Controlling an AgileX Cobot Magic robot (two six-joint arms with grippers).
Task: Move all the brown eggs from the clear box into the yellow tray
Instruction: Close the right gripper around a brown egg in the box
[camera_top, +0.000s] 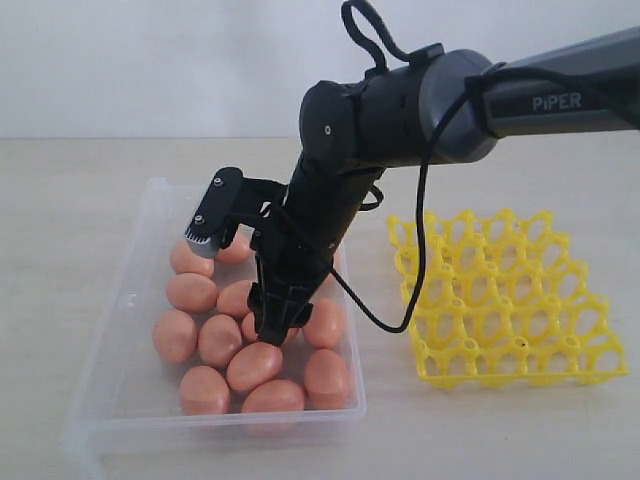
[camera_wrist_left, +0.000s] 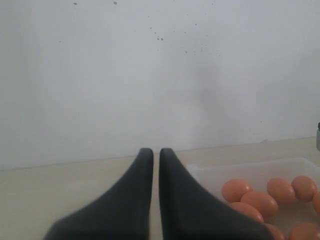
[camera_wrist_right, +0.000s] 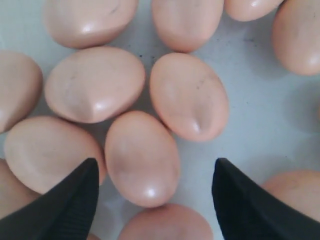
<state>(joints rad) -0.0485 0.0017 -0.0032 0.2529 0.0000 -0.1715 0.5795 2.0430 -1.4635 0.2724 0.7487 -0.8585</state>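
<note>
Several brown eggs (camera_top: 253, 366) lie loose in the clear box (camera_top: 110, 330) on the left of the exterior view. The yellow tray (camera_top: 520, 372) sits to the right of the box, and its cups hold nothing. My right gripper (camera_top: 272, 330) reaches across into the box and hangs open just above the eggs. In the right wrist view the right gripper (camera_wrist_right: 155, 161) straddles one egg (camera_wrist_right: 142, 157) without touching it. My left gripper (camera_wrist_left: 156, 150) is shut on nothing, beside the box's corner (camera_wrist_left: 240, 167), with eggs (camera_wrist_left: 236, 190) to one side. The exterior view does not show it.
The right arm (camera_top: 400, 110) spans above the gap between box and tray, with a black cable (camera_top: 420, 250) looping down beside the tray. A pale wooden tabletop (camera_top: 60, 220) surrounds both. A white wall stands behind.
</note>
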